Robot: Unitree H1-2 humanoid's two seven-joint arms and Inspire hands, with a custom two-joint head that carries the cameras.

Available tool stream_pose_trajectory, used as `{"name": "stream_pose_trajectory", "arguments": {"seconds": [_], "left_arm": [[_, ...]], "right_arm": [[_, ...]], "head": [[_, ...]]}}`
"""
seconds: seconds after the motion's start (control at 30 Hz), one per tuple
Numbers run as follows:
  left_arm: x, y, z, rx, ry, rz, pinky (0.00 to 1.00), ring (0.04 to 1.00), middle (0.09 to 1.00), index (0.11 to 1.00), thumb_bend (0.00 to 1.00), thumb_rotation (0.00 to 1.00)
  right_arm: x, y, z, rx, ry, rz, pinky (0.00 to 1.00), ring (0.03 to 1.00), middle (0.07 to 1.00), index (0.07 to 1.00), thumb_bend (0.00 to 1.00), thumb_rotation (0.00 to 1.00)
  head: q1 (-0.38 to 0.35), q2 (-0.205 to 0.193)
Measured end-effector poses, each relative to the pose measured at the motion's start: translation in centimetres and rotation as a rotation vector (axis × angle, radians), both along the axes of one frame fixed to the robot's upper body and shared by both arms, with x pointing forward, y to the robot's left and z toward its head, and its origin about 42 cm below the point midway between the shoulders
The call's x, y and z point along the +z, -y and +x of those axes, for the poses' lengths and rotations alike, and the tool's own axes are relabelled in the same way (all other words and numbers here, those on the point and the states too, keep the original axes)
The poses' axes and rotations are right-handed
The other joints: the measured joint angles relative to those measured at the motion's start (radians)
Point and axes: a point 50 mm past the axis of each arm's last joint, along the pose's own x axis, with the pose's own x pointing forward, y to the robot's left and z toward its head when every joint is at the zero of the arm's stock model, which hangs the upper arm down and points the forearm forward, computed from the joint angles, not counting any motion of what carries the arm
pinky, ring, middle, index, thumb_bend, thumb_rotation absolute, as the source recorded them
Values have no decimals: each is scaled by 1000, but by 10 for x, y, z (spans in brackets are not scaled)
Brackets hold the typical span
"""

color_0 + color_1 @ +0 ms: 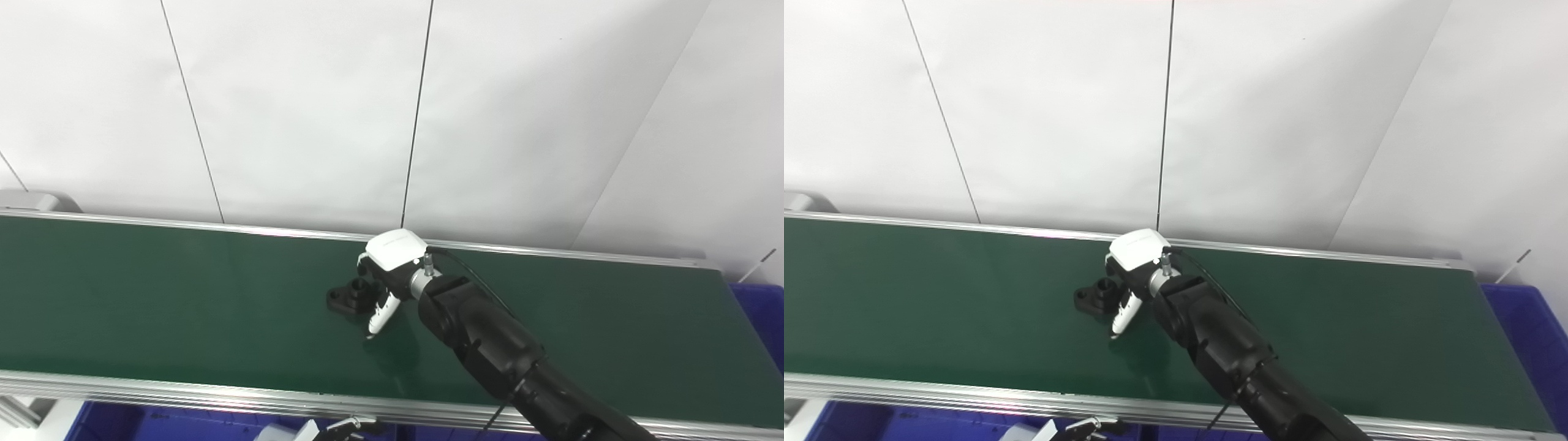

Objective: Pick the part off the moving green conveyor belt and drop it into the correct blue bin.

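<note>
Black part (349, 297) on green belt (153, 300), right hand (387, 269) touching, fingers apart.

- We see a workshop or test cell: a green belt (184, 294) in aluminium rails.
- Blue bins (759, 318) sit alongside, plain white wall panels (306, 110) behind.

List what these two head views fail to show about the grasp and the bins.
- Right hand on the black part: its white back hides most fingers, so contact is unclear in both views.
- Left hand: cut off by the bottom edge; state unknown.
- Blue bin at the right: cut by the picture edge, contents unseen.
- Blue bins below the conveyor belt: hidden by its near rail.
</note>
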Motion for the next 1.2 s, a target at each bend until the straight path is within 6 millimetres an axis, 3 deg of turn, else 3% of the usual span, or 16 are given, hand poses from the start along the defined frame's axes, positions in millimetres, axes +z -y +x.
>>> {"name": "stream_pose_trajectory", "arguments": {"seconds": [0.3,0.47,0.5,0.53,0.57,0.63,0.7,0.93,1.13,1.2], "left_arm": [[4,1,2,8,12,-14,588,686,795,847,862,376],[7,2,1,10,19,-24,584,682,792,848,854,363],[8,3,1,9,24,-29,586,682,790,852,849,357],[10,3,1,8,27,-33,588,683,791,854,847,356],[10,3,2,9,29,-35,587,682,790,853,848,350],[10,3,2,10,28,-36,588,683,792,852,852,346],[11,2,3,12,27,-37,590,687,799,848,857,343],[11,1,6,20,20,-46,590,686,801,848,861,362],[11,0,6,25,14,-51,594,686,806,841,856,351],[11,0,6,31,12,-56,594,685,806,839,857,349]], "right_arm": [[-8,6,1,8,52,-43,587,669,677,762,873,450],[-8,10,4,11,60,-53,565,640,642,720,836,398],[-8,11,4,11,60,-46,556,612,617,675,800,335],[-8,12,4,11,59,-38,419,467,506,585,665,245],[-8,13,4,8,58,-20,348,391,448,539,596,198],[-9,12,3,18,63,14,160,204,290,495,536,152],[-10,10,0,31,87,41,94,141,230,487,524,143],[-12,12,-3,38,100,39,87,146,239,486,511,127],[-12,18,-6,42,106,14,168,234,325,478,499,153],[-11,19,-6,46,113,-1,150,212,313,485,504,139]], "head": [[2,20],[2,32],[2,32],[2,32],[0,34],[0,40],[0,40],[0,49],[-2,52],[-5,52]]}}
